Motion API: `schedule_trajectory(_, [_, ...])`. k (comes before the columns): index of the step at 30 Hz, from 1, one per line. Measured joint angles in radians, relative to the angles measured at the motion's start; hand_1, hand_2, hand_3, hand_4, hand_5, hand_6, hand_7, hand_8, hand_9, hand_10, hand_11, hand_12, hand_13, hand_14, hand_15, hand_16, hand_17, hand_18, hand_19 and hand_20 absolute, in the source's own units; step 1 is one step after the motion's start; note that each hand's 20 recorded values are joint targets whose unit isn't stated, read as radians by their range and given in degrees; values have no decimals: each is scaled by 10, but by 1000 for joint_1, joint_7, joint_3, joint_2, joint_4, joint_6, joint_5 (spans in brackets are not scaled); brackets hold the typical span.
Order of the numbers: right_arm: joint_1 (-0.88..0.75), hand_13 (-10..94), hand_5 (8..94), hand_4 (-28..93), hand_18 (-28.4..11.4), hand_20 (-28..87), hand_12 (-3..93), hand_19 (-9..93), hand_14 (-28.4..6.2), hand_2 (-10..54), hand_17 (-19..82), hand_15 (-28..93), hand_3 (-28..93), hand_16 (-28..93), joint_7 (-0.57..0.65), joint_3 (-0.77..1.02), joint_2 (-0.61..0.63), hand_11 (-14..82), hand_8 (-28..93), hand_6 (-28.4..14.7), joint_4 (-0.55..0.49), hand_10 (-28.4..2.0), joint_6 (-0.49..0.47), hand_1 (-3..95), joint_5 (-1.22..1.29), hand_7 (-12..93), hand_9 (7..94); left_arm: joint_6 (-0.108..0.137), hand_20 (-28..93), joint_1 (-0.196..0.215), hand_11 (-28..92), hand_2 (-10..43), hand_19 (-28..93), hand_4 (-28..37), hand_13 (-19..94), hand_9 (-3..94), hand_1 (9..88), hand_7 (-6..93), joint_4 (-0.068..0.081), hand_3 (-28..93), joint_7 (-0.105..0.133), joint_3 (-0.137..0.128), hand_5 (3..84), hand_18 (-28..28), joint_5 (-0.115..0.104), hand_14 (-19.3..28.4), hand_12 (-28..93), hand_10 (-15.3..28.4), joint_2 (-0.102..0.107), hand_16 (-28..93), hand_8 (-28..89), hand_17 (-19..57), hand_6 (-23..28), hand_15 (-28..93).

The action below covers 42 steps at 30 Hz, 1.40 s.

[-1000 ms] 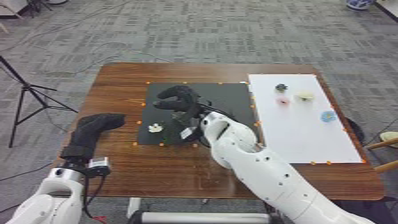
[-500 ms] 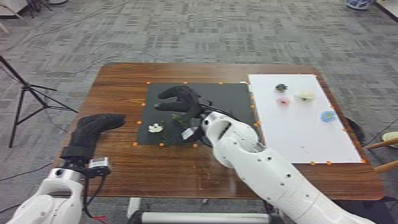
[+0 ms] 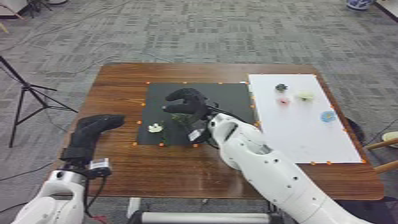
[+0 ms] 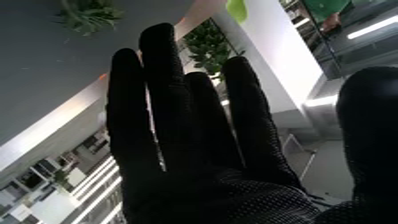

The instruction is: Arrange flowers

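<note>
One green sprig (image 3: 180, 119) is partly hidden by the right hand (image 3: 193, 104), fingers (image 4: 166, 100) straight and apart.

Table (image 3: 122, 92), black mat (image 3: 231, 95), white sheet (image 3: 293, 130)

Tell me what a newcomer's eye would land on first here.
Probably the white right arm, stretching from the bottom edge in the head view to its black-gloved robot hand over the dark mat. Next, the bright white sheet on the table's right, dotted with small flowers, the blue one nearest its right edge.
</note>
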Motion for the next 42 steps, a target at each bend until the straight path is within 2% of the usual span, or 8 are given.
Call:
schedule_trajectory(9, [-2,539,495,-159,-212,384,99,517,-176,47,265,259,656,253,-14,9,19,50,-85,-42,-13,-153,-17,212,0,97,442,29,249,7,245,-48,217,-198,425,556,278,216,-6,691,8,6,631,132,0,170,159,149,-13,24,-76,70,1,264])
schedule_trajectory(15, [-2,536,495,-159,-213,386,103,513,-176,46,261,256,658,256,-21,14,27,52,-83,-42,-27,-155,-22,213,6,97,450,29,248,1,247,-50,215,-196,428,557,280,220,-6,691,7,20,632,134,4,170,158,147,-23,25,-77,65,0,268])
schedule_trajectory(26, [26,538,496,-163,-210,386,109,502,-174,46,259,252,665,261,-20,-36,88,56,-83,-44,-61,-161,-5,219,39,98,470,28,246,-42,256,-53,210,-198,431,557,284,228,5,696,11,48,634,135,3,169,158,143,-22,23,-79,63,1,275])
schedule_trajectory(42, [43,540,496,-173,-210,392,115,492,-173,42,258,241,681,270,-33,-65,139,55,-85,-43,-89,-164,-6,219,50,102,475,29,241,-42,265,-58,196,-199,432,553,288,243,8,702,33,55,631,134,0,163,155,138,-15,21,-86,62,-1,275])
